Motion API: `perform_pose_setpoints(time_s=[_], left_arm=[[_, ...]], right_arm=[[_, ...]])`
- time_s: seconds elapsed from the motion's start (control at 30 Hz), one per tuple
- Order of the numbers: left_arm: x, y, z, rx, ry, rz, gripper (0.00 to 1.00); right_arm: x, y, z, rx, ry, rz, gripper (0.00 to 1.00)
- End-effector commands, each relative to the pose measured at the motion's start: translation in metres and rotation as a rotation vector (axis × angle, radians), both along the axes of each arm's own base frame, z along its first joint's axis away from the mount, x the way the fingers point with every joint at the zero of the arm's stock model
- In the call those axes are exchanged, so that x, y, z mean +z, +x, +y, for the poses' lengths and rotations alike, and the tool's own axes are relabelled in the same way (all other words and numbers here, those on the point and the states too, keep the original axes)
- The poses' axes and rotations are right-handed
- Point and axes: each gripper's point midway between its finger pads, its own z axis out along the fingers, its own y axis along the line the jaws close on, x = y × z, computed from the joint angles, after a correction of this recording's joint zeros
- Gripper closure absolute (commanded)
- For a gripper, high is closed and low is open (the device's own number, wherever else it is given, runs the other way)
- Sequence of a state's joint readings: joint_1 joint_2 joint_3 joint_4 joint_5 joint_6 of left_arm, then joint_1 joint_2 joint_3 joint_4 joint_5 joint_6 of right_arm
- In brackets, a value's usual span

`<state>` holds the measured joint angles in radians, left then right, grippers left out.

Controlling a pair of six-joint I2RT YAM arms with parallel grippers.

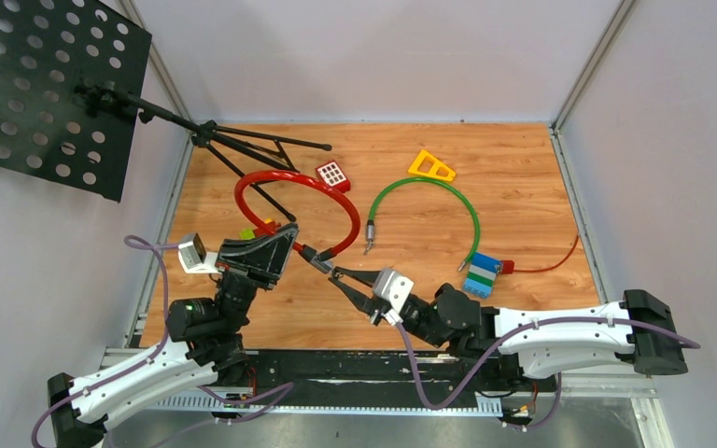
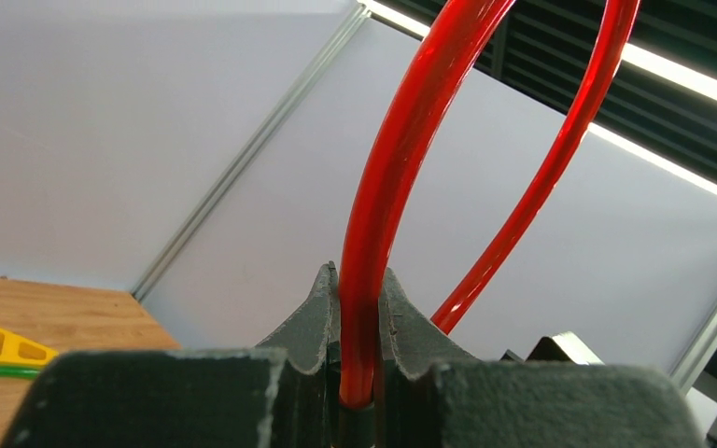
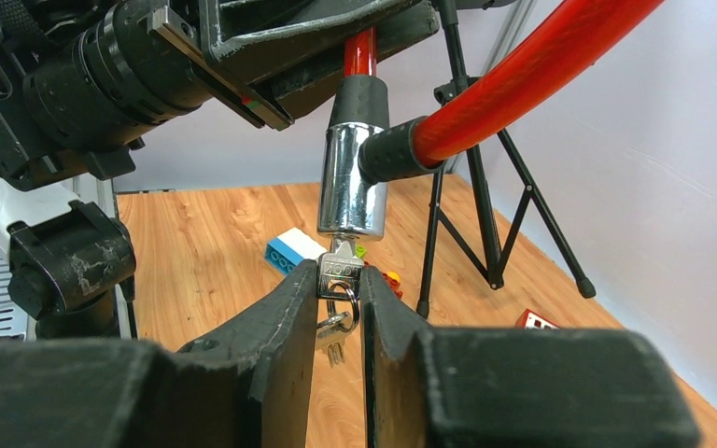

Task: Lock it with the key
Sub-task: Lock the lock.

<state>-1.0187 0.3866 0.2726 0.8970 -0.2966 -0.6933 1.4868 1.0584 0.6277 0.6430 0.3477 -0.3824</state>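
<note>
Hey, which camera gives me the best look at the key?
Right wrist view: the key sits close up in the chrome lock cylinder, pinched by the right gripper. The top view shows only a tiny speck there. The left wrist view misses it, showing just the red cable in the left gripper.

— Where did we find room to pass?
— We saw bare tabletop (image 1: 532, 187) on the right, beyond the green cable (image 1: 427, 183), and more inside its arc.
— What stood in our way on the left?
— The red cable loop (image 1: 285, 175) stood raised, with the black stand's legs (image 1: 271, 142) splayed just beside it. We also noted the yellow triangle (image 1: 431, 166) and the red tile (image 1: 332, 175) crowding the far edge.
</note>
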Motion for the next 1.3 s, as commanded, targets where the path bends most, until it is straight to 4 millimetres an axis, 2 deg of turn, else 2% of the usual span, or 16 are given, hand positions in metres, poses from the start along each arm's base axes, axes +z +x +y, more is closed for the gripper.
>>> perform_pose_setpoints(time_s=[0.0, 0.13, 0.37, 0.9, 1.03, 1.1, 1.2, 1.27], left_arm=[[0.028, -0.013, 0.013, -0.031, -0.093, -0.056, 1.0], [0.028, -0.013, 0.014, -0.029, -0.093, -0.055, 1.0], [0.029, -0.013, 0.014, -0.026, -0.093, -0.056, 1.0], [0.029, -0.012, 0.013, -0.023, -0.084, -0.059, 1.0], [0.029, -0.013, 0.012, -0.023, -0.081, -0.064, 1.0], [0.03, -0.013, 0.012, -0.024, -0.079, -0.067, 1.0], [0.03, -0.014, 0.012, -0.026, -0.078, -0.069, 1.0], [0.029, -0.014, 0.012, -0.028, -0.08, -0.067, 1.0]], right_arm=[[0.022, 0.002, -0.001, -0.008, 0.049, 0.014, 0.81], [0.023, 0.0, 0.0, 0.004, 0.048, -0.002, 0.68], [0.025, -0.002, 0.0, 0.014, 0.05, -0.03, 0.64], [0.022, -0.005, 0.001, 0.033, 0.059, -0.004, 0.94], [0.021, -0.009, 0.001, 0.063, 0.077, 0.028, 0.97], [0.021, -0.013, 0.001, 0.085, 0.084, 0.039, 0.93], [0.02, -0.018, 0.002, 0.117, 0.075, 0.043, 0.73], [0.022, -0.021, 0.001, 0.13, 0.074, 0.048, 0.64]])
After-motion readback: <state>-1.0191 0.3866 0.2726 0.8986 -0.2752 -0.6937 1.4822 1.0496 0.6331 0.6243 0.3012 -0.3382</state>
